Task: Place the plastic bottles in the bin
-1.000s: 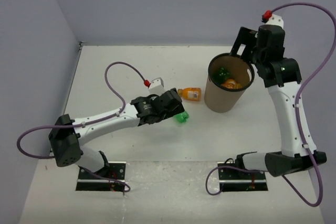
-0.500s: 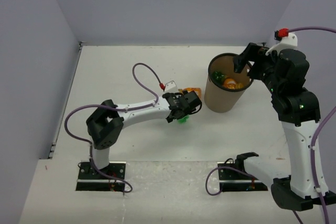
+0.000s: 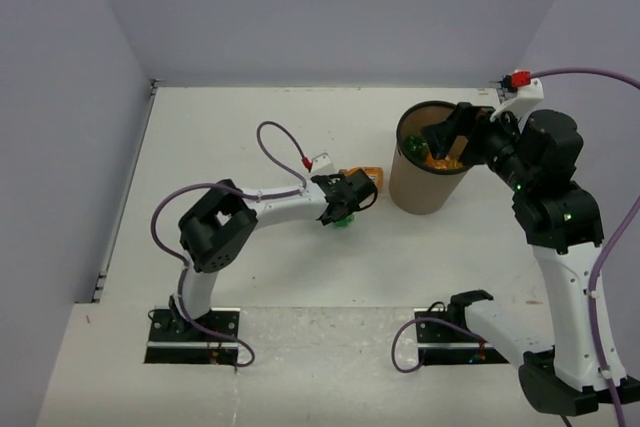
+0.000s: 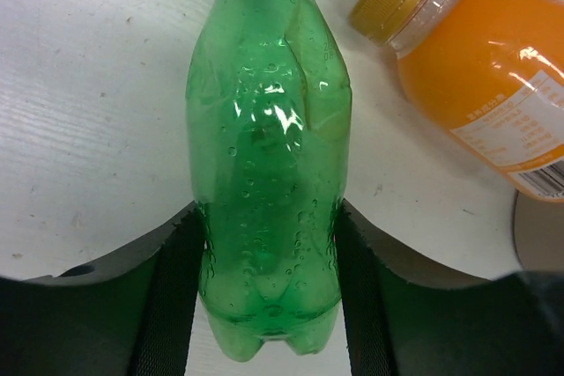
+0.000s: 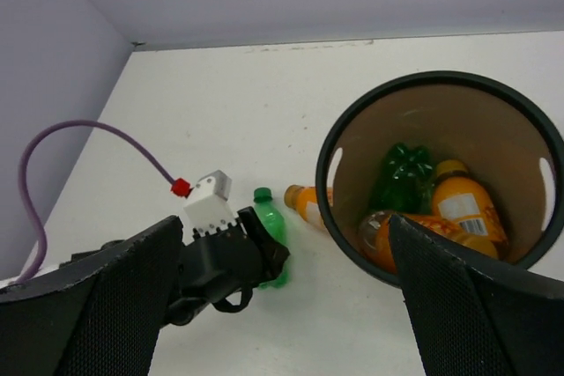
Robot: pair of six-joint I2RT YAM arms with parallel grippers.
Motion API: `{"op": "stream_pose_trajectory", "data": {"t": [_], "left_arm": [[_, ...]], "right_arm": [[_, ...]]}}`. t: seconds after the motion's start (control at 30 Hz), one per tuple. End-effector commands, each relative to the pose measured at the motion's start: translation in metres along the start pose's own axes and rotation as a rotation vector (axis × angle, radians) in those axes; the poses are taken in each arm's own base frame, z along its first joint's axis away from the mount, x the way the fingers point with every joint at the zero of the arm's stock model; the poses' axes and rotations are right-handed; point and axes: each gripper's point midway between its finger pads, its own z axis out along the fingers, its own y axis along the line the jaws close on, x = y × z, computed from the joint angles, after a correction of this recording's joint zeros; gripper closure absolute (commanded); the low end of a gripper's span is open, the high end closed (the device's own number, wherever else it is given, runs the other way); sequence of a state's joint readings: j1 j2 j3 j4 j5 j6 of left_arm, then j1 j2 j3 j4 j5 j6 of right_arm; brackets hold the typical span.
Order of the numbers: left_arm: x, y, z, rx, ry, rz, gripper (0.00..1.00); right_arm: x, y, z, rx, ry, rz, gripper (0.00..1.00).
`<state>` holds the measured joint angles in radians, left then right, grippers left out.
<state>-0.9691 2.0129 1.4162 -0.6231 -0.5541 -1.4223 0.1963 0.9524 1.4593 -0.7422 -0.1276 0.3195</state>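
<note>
A ribbed green plastic bottle (image 4: 269, 156) lies on the white table, cap pointing away from me. My left gripper (image 4: 269, 217) is shut on its lower body, one pad against each side. In the top view that gripper (image 3: 345, 209) sits left of the bin (image 3: 425, 195), a brown cylinder with a black rim (image 5: 328, 173). An orange bottle (image 4: 493, 85) lies just beyond the green one, up against the bin's foot (image 3: 365, 176). Inside the bin I see a green bottle (image 5: 401, 173) and two orange ones (image 5: 458, 204). My right gripper (image 5: 282, 305) hangs open and empty above the bin's right rim (image 3: 450, 137).
Grey-violet walls close the table at the back, left and right. The left arm's purple cable (image 3: 280, 147) loops above the table behind its wrist. The right arm's cable (image 3: 600, 72) arcs off to the right.
My left gripper reached right over the green bottle and shut on it. The right arm shifted its open gripper toward the bin's rim.
</note>
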Motion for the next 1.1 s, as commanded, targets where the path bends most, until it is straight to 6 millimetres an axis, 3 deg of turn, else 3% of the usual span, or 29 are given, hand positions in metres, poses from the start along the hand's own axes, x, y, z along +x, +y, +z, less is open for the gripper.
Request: {"op": "stream_pose_trajectory", "data": {"t": [0.0,0.03,0.13,0.17,0.2,0.23,0.27,0.3,0.33,0.37,0.43,0.47,0.53,0.67,0.83,1.07], "left_arm": [[-0.005,0.021,0.000,-0.006,-0.030,0.076,0.85],[-0.007,0.025,-0.003,0.000,-0.034,0.106,1.00],[-0.023,0.049,-0.021,0.002,-0.107,0.143,1.00],[-0.039,0.044,-0.042,0.067,-0.151,0.135,1.00],[-0.040,0.064,-0.046,0.059,-0.202,0.218,1.00],[-0.043,0.068,-0.054,0.086,-0.237,0.247,1.00],[-0.066,0.050,-0.083,0.221,-0.321,0.189,1.00],[-0.067,0.044,-0.097,0.308,-0.353,0.206,1.00],[-0.066,0.044,-0.100,0.416,-0.424,0.275,1.00],[-0.075,0.037,-0.134,0.589,-0.454,0.269,1.00],[-0.065,0.051,-0.152,0.828,-0.559,0.350,1.00],[-0.063,0.052,-0.188,1.019,-0.583,0.357,1.00],[-0.053,0.066,-0.226,1.255,-0.651,0.391,1.00],[-0.050,0.073,-0.249,1.360,-0.674,0.429,1.00],[-0.035,0.063,-0.265,1.441,-0.620,0.536,1.00],[-0.039,0.055,-0.268,1.435,-0.619,0.536,1.00]], "right_arm": [[0.004,0.031,0.004,-0.188,0.018,-0.020,0.01],[0.009,0.044,0.005,-0.264,0.038,-0.007,0.01],[0.025,0.055,0.014,-0.350,0.096,0.032,0.01],[0.027,0.065,0.014,-0.415,0.110,0.062,0.01],[0.042,0.067,0.022,-0.448,0.159,0.089,0.01],[0.049,0.072,0.025,-0.486,0.187,0.110,0.01],[0.052,0.084,0.023,-0.565,0.210,0.140,0.01],[0.061,0.094,0.024,-0.607,0.243,0.147,0.01],[0.073,0.097,0.033,-0.607,0.283,0.156,0.01],[0.084,0.112,0.031,-0.639,0.317,0.134,0.01],[0.095,0.120,0.042,-0.621,0.349,0.104,0.01],[0.101,0.129,0.040,-0.645,0.378,0.102,0.01],[0.107,0.134,0.047,-0.640,0.396,0.110,0.01],[0.136,0.168,0.034,-0.766,0.507,0.047,0.01],[0.169,0.174,0.038,-0.734,0.610,-0.012,0.01],[0.198,0.197,0.018,-0.809,0.688,-0.091,0.11]]}}
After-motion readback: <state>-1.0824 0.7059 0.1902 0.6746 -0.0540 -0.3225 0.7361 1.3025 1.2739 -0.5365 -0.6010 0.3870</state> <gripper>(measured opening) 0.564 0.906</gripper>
